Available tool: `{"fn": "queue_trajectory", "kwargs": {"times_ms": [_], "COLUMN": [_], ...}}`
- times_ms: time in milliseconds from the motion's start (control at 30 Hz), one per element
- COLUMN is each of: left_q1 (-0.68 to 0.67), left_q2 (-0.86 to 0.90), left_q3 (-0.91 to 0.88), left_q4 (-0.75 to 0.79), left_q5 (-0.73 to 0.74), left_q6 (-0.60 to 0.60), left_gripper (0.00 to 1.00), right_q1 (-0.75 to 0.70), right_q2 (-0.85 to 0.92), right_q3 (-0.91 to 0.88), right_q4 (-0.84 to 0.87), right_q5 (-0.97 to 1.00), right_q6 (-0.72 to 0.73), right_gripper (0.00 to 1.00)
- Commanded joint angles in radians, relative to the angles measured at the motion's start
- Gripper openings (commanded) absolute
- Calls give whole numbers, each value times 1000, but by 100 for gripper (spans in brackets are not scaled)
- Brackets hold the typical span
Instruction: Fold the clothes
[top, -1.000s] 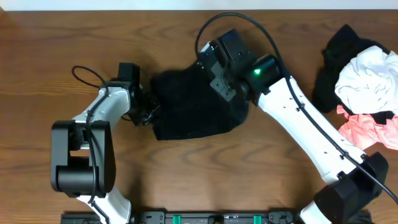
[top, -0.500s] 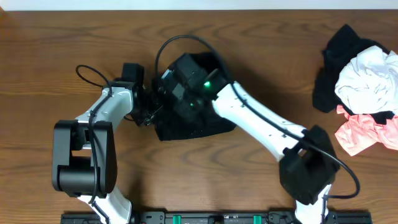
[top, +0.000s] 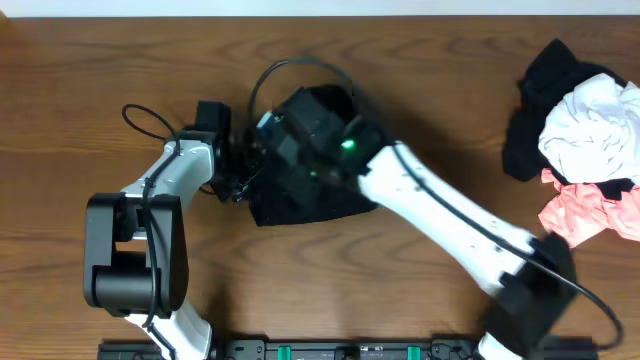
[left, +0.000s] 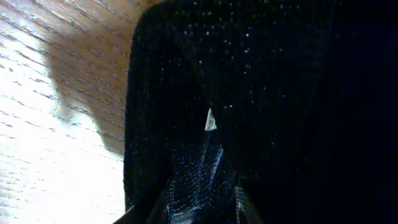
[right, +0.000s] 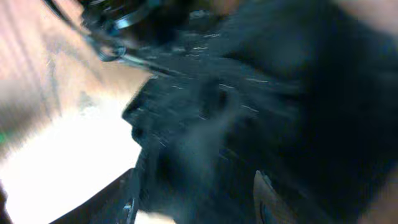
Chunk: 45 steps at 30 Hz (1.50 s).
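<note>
Black garment (top: 300, 205): edge pinched in left gripper (top: 240, 185).
Right gripper (right: 196, 202): jaws apart above it.
White tag (left: 210, 119): unreadable.

Right arm (top: 440, 215) crosses black garment (top: 300, 205) (table's (top: 60, 120) left open).

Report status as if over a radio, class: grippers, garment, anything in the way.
Left gripper shut on black garment, left edge. Right gripper open, over it. Garment bunched, fold not done. Other clothes piled far right, clear.
</note>
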Motion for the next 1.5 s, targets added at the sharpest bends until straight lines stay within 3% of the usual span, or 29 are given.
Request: {"fn": "queue_trajectory", "kwargs": {"times_ms": [0,167,267,667,833,933,1067,1167,1467], "left_q1": [-16,-16,-16,-16,-16,-16,-16,-9,103], "left_q2": [29,29,29,29,29,29,29,23,-158], "left_q3": [-8,-8,-8,-8,-8,-8,-8,-4,35], "left_q4": [-6,-6,-1,6,6,6,4,-14,-132], "left_q5": [5,5,5,5,5,5,-15,-33,-254], "left_q6": [5,6,6,10,15,19,37,74,127], "left_gripper": [34,34,34,34,34,34,35,36,61], "right_q1": [-81,-240,-317,-335,-307,-294,-295,-311,-376], "right_q2": [-85,-69,-1,342,363,342,329,327,322], "right_q3": [21,20,18,18,18,18,18,18,18], "right_q4": [-15,-24,-22,175,336,528,698,719,581], "right_q5": [128,39,-40,-293,-653,-840,-930,-932,-936], "right_q6": [57,124,161,231,164,197,291,323,325], "right_gripper": [52,12,1,1,1,1,1,1,1]}}
